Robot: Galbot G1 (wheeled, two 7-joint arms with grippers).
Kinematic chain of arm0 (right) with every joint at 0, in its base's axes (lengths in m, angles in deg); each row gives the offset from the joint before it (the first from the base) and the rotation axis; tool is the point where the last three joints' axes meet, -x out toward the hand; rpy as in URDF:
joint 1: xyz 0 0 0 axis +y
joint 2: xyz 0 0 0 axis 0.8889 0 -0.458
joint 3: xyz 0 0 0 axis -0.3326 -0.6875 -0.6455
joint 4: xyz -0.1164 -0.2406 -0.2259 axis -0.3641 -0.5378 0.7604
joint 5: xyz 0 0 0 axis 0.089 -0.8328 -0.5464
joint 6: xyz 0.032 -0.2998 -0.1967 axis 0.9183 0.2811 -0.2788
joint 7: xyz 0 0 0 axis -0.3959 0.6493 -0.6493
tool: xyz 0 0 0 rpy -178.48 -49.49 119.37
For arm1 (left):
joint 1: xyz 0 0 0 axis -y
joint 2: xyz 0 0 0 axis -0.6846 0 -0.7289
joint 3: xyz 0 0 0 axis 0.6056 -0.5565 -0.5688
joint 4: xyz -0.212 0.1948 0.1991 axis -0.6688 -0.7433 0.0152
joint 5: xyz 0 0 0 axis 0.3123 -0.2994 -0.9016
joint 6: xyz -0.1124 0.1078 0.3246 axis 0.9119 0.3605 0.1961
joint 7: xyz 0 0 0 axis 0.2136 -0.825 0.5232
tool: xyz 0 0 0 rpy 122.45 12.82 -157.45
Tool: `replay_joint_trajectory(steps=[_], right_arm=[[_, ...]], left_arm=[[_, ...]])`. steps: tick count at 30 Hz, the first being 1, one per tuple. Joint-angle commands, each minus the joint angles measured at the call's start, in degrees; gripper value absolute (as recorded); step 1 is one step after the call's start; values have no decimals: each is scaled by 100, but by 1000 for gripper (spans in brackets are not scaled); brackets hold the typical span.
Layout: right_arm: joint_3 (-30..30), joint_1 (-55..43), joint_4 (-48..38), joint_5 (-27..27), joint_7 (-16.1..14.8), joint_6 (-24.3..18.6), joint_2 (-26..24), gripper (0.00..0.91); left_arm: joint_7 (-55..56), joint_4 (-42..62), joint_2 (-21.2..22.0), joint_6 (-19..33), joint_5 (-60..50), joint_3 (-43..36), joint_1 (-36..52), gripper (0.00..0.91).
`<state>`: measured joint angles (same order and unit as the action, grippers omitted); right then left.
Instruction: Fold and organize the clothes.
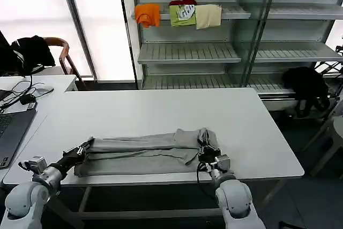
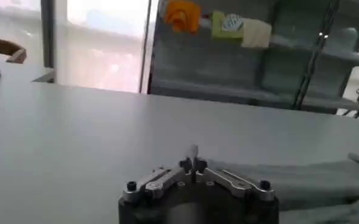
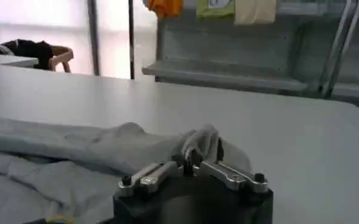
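A light grey shirt [image 1: 139, 151] lies folded into a long band along the table's front edge. My left gripper [image 1: 83, 149] is at the band's left end, jaws shut with a thin pale edge of the cloth pinched between the tips [image 2: 193, 153]; the rest of the shirt [image 2: 307, 182] trails off to one side. At the band's right end my right gripper [image 1: 205, 152] is shut on a raised fold of the grey cloth [image 3: 199, 141], and the shirt [image 3: 57, 158] spreads away from it over the table.
The white table [image 1: 161, 108] has bare room behind the shirt. A laptop [image 1: 12, 127] and cables [image 1: 24, 94] sit at the left. Shelves behind hold orange [image 1: 147, 13], green [image 1: 182, 14] and cream [image 1: 208, 15] folded clothes. A black garment [image 1: 306, 87] hangs at the right.
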<state>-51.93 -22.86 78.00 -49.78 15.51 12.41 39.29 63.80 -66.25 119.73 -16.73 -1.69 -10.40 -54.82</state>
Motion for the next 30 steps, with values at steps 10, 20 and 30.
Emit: replay_joint_trajectory(steps=[10,20,30], right_arm=[[-11,163,254,-1105,211,-55,-30,907],[786,75,1403,2221,224,-377,-216,907],[1292,-193,1511,2721,209,-15,-480,907]], left_arm=[[530,-323,114,-28,-502,83,-107,907],[1940,-1053,614,601,-244,27,-749,907],[2447,-892,1093,567,-344,-169,-822,907]])
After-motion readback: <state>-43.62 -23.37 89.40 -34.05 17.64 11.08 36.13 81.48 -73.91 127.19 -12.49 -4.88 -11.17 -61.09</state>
